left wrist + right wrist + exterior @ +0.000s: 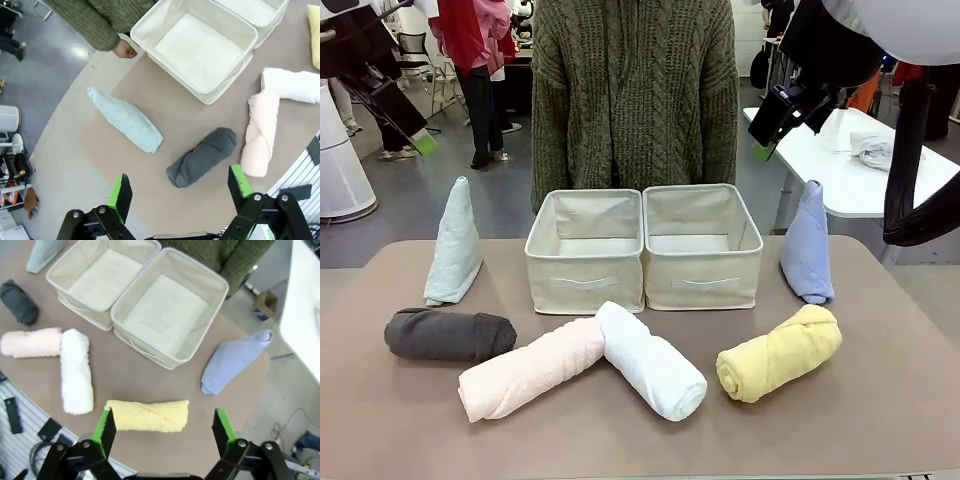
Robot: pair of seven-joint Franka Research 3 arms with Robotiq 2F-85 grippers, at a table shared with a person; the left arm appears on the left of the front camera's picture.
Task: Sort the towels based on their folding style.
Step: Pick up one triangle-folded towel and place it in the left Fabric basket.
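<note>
**Operator:** Where do the hands stand?

**Spotter:** Your left hand point(179, 186) is released, jaws wide, above the bench point(200, 115). The dark grey roll point(202, 156) is at 12 o'clock from it, the teal triangle point(127, 120) at 10 and the pink roll point(261, 132) at 2. Your right hand point(163, 421) is also released. The yellow roll point(147, 416) is at its 12, the blue triangle point(232, 360) at 1 and the white roll point(76, 371) at 10. Both bins point(582, 280) are empty.

**Operator:** What could go wrong?

**Spotter:** Pink and white touch end to end, so lifting one may drag or unroll the other. Pinch a roll near its end and I'd expect it to sag open. The triangles could collapse under a squeeze, and then you'd lose the fold you're sorting by. Also, a person's hand point(125, 49) rests by the bin's far corner, so mind it when you drop towels in.
</note>
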